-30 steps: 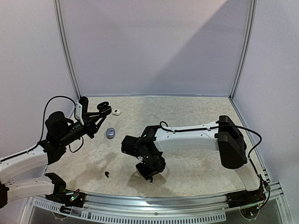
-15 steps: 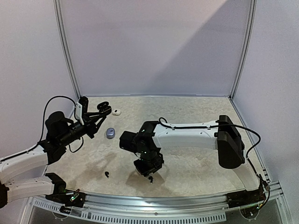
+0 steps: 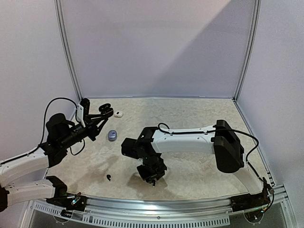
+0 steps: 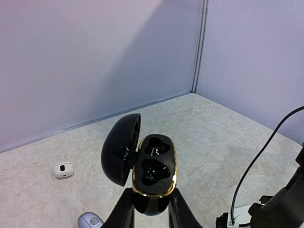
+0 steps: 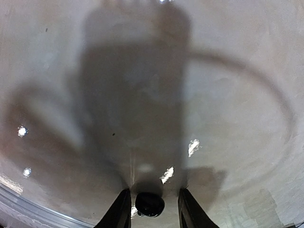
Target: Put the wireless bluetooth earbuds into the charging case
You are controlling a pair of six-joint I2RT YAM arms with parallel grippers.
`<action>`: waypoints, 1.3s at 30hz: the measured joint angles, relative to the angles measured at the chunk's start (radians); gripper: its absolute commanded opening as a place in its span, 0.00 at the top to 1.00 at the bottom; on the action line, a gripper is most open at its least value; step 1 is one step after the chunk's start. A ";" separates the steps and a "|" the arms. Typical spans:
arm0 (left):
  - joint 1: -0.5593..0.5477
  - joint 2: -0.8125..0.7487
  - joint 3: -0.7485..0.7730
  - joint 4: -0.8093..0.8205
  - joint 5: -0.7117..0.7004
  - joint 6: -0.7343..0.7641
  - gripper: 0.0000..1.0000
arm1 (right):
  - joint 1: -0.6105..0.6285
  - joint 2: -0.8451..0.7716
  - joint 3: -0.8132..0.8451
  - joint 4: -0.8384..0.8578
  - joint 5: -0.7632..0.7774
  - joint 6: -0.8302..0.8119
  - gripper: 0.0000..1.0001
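A black earbud (image 5: 149, 203) lies on the table (image 3: 190, 118), near the front edge. It sits right between the two fingers of the right gripper (image 5: 153, 192), which points down at it. The fingers are apart, with a small gap on each side of the earbud, so they are not pinching it. A second black earbud (image 3: 109, 177) lies on the table a bit to the left, on its own. The case (image 4: 152, 164) is black with a gold rim. Its lid is open and tipped to one side, and its two little holes have nothing in them. The left gripper (image 4: 151, 204) squeezes the bottom of the case and holds it up in the air over the left side of the table. Below it lie a small grey thing (image 3: 112, 135) and, further back, a small white thing (image 4: 63, 169).
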 measured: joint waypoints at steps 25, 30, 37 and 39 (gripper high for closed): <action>0.003 0.023 0.000 0.019 0.045 0.021 1.00 | -0.022 -0.044 -0.014 0.025 0.130 -0.040 1.00; 0.003 0.046 0.005 0.044 0.120 0.046 1.00 | -0.076 -0.303 -0.081 0.186 0.313 -0.220 1.00; 0.004 0.086 0.124 0.037 0.203 0.158 1.00 | -0.089 -0.780 -0.325 0.712 0.457 -0.566 1.00; 0.004 0.104 0.161 0.058 0.228 0.186 1.00 | -0.085 -0.852 -0.387 0.872 0.454 -0.665 1.00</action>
